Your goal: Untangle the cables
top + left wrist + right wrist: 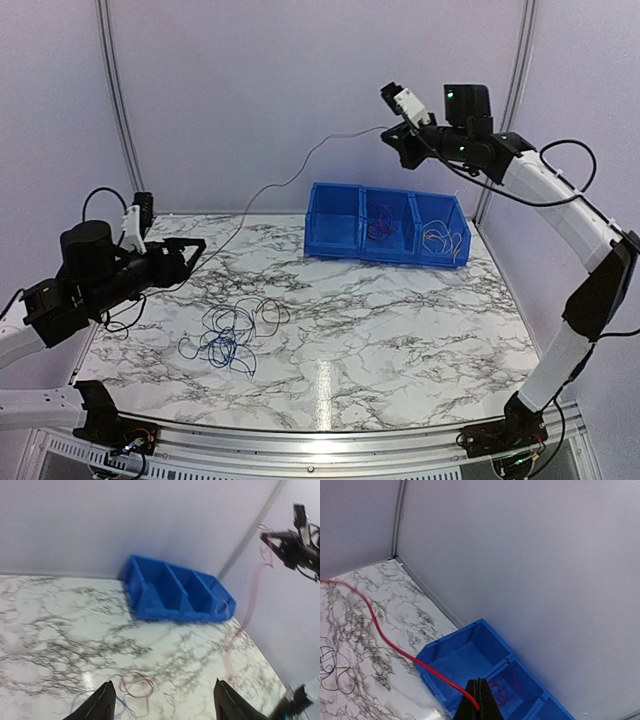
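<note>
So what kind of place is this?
Likely a robot test booth: lilac walls close around a marble-patterned table, a left arm and right arm bolted at its near edge, and a blue bin at the back.

Table (400, 330) is white marble print with grey-black veining, walls (300, 80) are plain pale lilac, and the bin (385, 252) is solid bright blue all over. Loose cables (232, 335) on the table read blue and dark red; the red cable (377, 627) at the right tool (478, 681) is plain bright red, and the bin's middle compartment has red wires (380, 222), the right one pale yellow-orange wires (445, 240). Both tools are black, left tool (164, 681) too; both arms are white with black joints.
</note>
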`<state>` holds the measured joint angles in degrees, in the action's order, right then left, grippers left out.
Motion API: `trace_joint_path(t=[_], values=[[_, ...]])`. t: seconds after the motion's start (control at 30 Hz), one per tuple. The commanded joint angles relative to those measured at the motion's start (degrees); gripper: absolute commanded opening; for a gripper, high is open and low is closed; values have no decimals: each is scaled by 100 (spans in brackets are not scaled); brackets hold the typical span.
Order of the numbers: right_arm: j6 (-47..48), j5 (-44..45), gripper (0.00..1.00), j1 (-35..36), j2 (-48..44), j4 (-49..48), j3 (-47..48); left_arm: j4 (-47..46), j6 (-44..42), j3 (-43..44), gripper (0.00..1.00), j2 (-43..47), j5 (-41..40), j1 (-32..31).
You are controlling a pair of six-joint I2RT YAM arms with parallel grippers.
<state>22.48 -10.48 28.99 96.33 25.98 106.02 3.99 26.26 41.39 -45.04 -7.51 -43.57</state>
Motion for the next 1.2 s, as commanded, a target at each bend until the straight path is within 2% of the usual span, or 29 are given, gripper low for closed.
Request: trace_joint_path(t=[0.0, 0.1, 0.2, 0.4, 0.67, 0.77, 0.87, 0.97, 1.17], values=[[-439, 139, 0, -612, -514, -427, 107, 10, 589, -468, 70, 928, -2693, 19], [-575, -46, 0, -937, -654, -530, -148, -36, 808, -792, 70, 1498, -3462, 30], [-564, -72, 0, -1047, -729, -605, -316, 9, 726, -955, 70, 1835, -3807, 25], [-722, -57, 0, -1342, -721, -796, -488, 466, 480, -890, 70, 1997, -4193, 30], [-526, -183, 0, -1502, -681, -944, -615, 520, 551, -964, 70, 2086, -4131, 31], [-530, -202, 0, -1500, -651, -938, -600, 427, 545, -964, 70, 2003, -3890, 25], [-563, -324, 0, -1503, -667, -906, -582, 7, 244, -997, 69, 1808, -3236, 26], [-624, -504, 0, -1502, -686, -831, -460, -420, -61, -957, 68, 1396, -2512, 25], [-652, -604, 0, -1504, -569, -741, 22, -748, -174, -654, 65, 387, -1813, 24]])
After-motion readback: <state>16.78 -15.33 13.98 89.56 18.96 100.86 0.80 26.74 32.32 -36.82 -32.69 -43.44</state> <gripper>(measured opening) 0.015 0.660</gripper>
